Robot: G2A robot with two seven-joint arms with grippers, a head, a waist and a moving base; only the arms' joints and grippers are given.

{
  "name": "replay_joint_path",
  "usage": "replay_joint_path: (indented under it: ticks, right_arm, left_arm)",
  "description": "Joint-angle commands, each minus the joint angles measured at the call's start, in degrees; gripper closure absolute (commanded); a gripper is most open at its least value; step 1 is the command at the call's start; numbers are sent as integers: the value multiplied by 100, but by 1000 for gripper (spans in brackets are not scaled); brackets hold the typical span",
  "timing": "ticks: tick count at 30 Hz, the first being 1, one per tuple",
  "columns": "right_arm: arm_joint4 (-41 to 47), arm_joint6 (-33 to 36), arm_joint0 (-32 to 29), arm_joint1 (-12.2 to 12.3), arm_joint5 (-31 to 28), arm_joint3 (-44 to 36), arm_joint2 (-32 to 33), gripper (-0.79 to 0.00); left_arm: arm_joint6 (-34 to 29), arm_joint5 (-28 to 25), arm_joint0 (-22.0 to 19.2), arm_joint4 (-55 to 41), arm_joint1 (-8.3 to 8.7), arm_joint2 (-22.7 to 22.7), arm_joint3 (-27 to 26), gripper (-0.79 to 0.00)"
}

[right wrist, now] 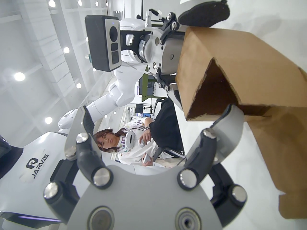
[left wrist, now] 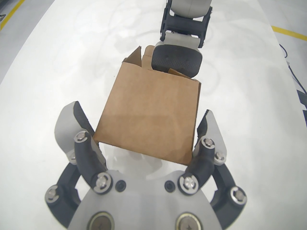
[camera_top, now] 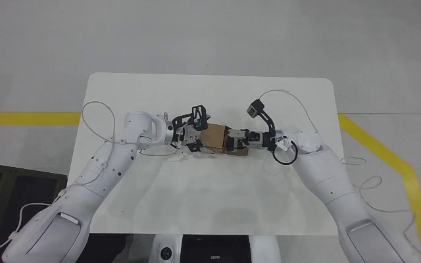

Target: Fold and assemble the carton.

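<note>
The left gripper (left wrist: 142,118) was clamped across the near end of the carton (left wrist: 153,96). One pad sat on each side wall, and the jaws were spread to the carton's full width. The right gripper (right wrist: 156,113) had its fingers apart. One finger (right wrist: 229,118) sat at the mouth of the carton's open end, against the cardboard edge there, and the other hung free, touching nothing.

The carton lay on its side between the two grippers, over the middle of the table (camera_top: 131,92). Whether it rested on the surface could not be told. Its body was squared into a tube. At the open end a side flap (left wrist: 135,56) stood outward, and a longer flap (right wrist: 283,159) reached toward the right wrist, unfolded.

The step in hand appeared to be closing this end, with the small flaps tucked inward before the long flap was brought over. Doing it well called for the following:

1. The left clamp had to be firm enough to take the push without sliding, but not so tight that the side walls bowed and the tube lost its square.
2. The right finger had to press close to the flap's crease and along the carton's axis, so that the flap hinged instead of buckling.
3. The push had to run straight toward the left gripper. An off-axis load was likely to twist the carton in the pads.
4. The free finger had to stay clear of the long flap, which could catch and fold the wrong way.
</note>
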Motion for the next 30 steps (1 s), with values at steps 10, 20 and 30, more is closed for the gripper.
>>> replay_joint_path:
  ticks: [10, 20, 30]
  right_arm:
    - [374, 195, 447, -358, -241, 846, -447, -785]
    - [409, 262, 547, -446, -313, 1018, -480, -785]
    - [36, 338, 228, -74, -236, 571, 140, -785]
  left_arm:
    - [-116, -75, 46, 80, 16, -73, -54, -785]
    - [-242, -150, 86, -25, 29, -155, -95, -785]
    - [-470, 16, 42, -118, -36, -63, 3, -785]
